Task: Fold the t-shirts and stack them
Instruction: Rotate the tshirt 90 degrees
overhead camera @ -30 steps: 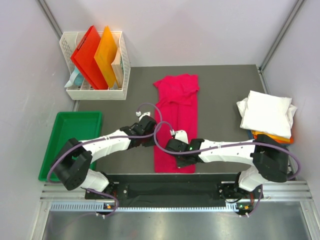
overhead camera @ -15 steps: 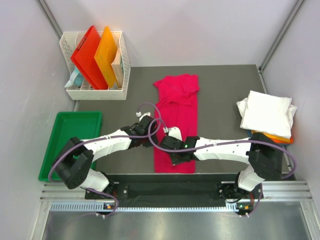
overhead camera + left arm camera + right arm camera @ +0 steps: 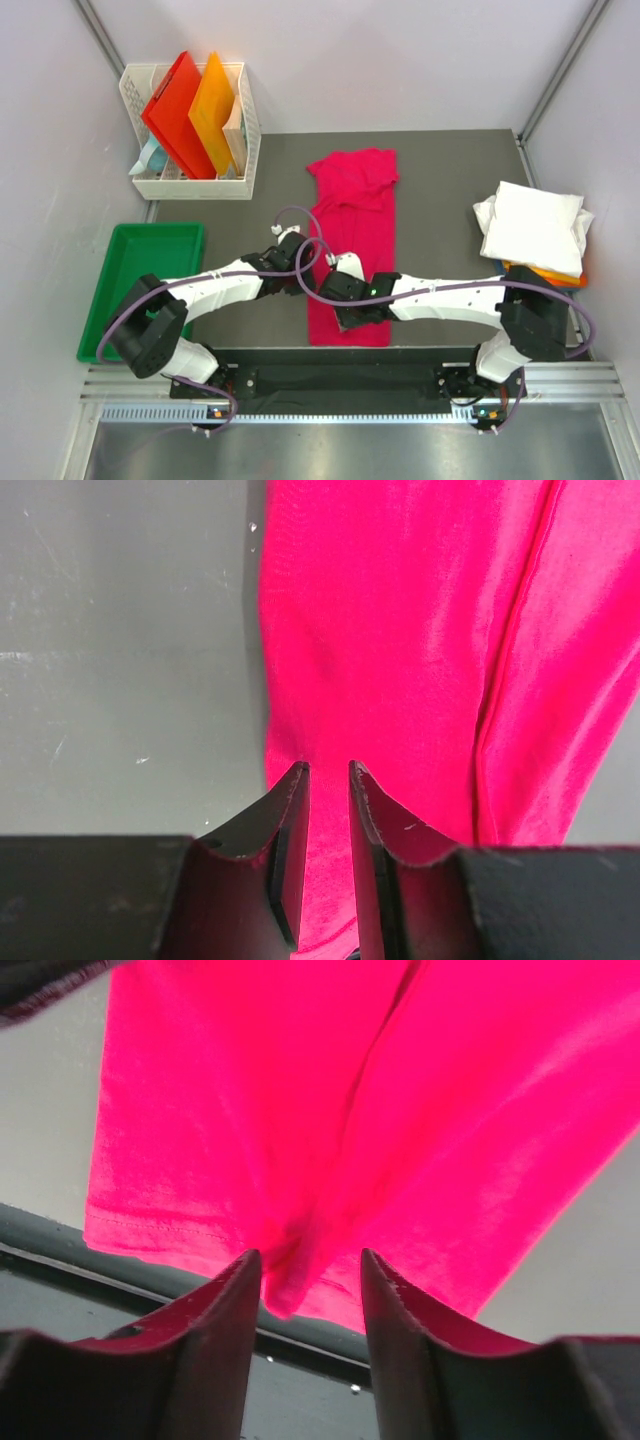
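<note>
– Shirts first! Where are they, seen from up high?
– One bright pink soft cloth t-shirt lies flat in the middle of the dark grey flat table, long and thin, with its neck at the far end. A pile of folded white cloth t-shirts sits at the right side, on top of a folded orange cloth t-shirt.
– And the arms?
– The left end effector is at the left edge of the pink t-shirt. The right end effector is over its near part. From up here I cannot tell how their fingers stand.
– What else is up there?
– A white plastic basket at the far left holds a stiff red folder and a stiff orange folder. A green plastic tray lies at the left, nearer the arms.
– Now the left wrist camera?
– The left end effector has its two black fingers a little apart, with a thin gap. Its tips are just inside the left edge of the pink t-shirt. Pink shows through the gap. Grey table is at the left.
– And the right wrist camera?
– The right end effector is partly open and pinches nothing. A small raised wrinkle of the pink t-shirt sits between its fingers, close to the hem.
</note>
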`<action>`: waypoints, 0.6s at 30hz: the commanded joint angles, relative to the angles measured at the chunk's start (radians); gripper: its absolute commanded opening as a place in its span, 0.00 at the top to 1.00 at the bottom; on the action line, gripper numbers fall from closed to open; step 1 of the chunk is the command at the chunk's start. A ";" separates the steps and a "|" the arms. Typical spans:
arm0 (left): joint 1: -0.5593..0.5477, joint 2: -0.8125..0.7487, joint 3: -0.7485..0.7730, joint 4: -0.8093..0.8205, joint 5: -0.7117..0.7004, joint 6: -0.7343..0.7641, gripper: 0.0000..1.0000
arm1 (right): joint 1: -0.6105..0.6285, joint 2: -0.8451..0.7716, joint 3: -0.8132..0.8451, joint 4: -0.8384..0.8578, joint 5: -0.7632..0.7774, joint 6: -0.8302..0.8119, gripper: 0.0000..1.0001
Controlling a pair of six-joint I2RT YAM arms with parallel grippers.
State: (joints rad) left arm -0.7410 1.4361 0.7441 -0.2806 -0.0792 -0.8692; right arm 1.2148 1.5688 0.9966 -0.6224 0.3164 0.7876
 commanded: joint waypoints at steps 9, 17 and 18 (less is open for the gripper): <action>-0.014 0.012 0.026 0.061 0.068 0.018 0.72 | -0.047 -0.210 0.033 -0.071 0.211 0.036 0.58; -0.110 0.063 0.063 0.115 0.145 0.058 0.66 | -0.083 -0.187 0.022 -0.036 0.176 0.024 0.59; -0.118 0.063 0.069 0.107 0.145 0.061 0.66 | -0.084 -0.184 0.027 -0.036 0.174 0.019 0.59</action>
State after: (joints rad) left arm -0.8104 1.4956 0.7540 -0.2306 0.0273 -0.8417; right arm 1.1435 1.3777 1.0130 -0.6796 0.4805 0.8120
